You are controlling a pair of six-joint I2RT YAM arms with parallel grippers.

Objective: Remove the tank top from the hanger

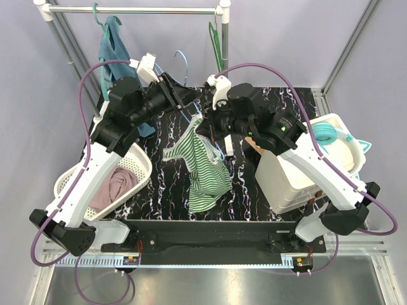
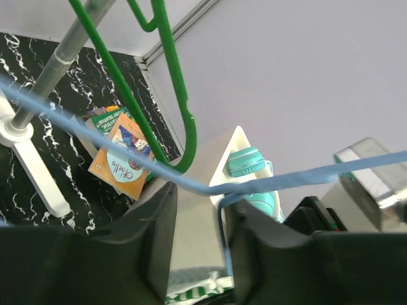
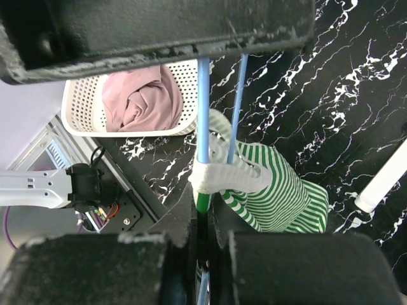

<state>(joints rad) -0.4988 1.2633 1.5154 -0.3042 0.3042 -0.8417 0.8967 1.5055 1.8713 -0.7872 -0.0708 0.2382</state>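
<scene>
Left gripper jaws stand apart around the light-blue wire hanger. Right gripper jaws pinch a strap of the green-and-white striped tank top hanging below them (strap not yet off the wire).

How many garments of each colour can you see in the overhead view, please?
Teal garment, on the rail: 1
Green-and-white striped tank top, on the blue hanger: 1
Pink garment, in the basket: 1
Total: 3
</scene>
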